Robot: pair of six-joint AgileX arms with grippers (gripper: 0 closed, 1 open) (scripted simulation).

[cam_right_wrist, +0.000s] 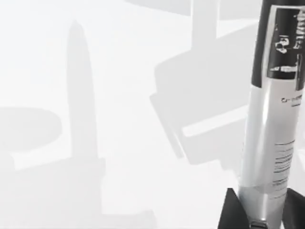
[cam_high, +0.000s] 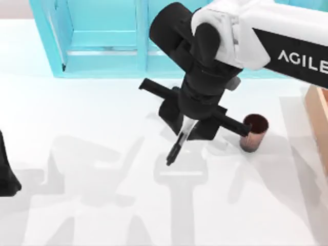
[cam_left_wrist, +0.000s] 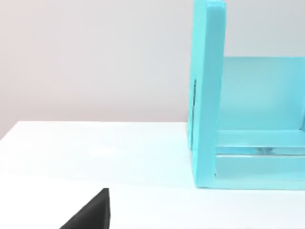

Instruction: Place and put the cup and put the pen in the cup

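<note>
Left of the cup [cam_high: 254,132], gripper-held pen [cam_high: 179,144]

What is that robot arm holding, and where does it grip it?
The right gripper holds the pen by one end of its barrel, above the table.

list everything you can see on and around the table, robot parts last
cup: one, copper-brown, upright on the table, right of centre
pen: one, black with a grey-white labelled barrel, held above the table's middle, left of the cup
shelf unit: one, turquoise, along the far edge
wooden object: one, brown, at the right edge, cut off
table: one, white
right gripper: one, black, jaws shut on the pen over mid-table
left arm: one, black, parked at the left edge
</note>
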